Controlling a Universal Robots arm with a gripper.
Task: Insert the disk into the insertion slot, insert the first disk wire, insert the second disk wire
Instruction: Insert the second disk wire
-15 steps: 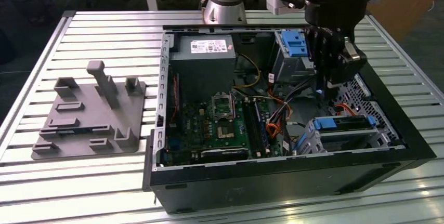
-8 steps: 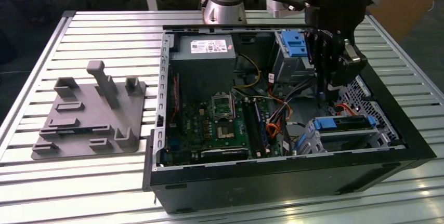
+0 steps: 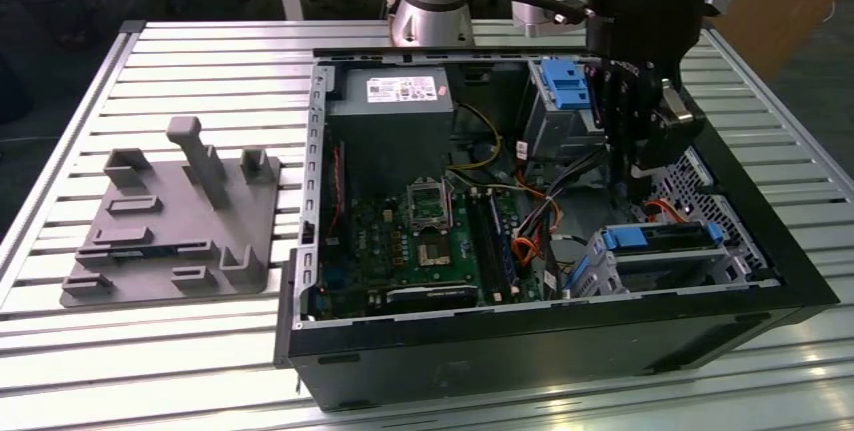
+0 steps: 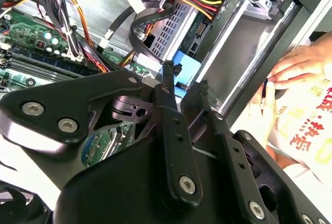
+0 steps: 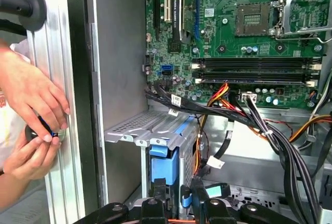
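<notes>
The claw [image 4: 185, 79] is hanging open just above the slot [image 3: 742, 249], fingers apart. The disk [image 3: 663, 239] is sitting inside that slot. Beyond the slot, outside the case [image 3: 534, 356], a person's hands [image 5: 31, 105] are holding a small dark object.

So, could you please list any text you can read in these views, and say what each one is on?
Nothing reads clearly enough to quote.
The power supply label: print too small to read.
The cable tags: too small to read.
The motherboard: markings too small to read.
Red characters on the person's clothing: cut off at the edge, not readable.
</notes>
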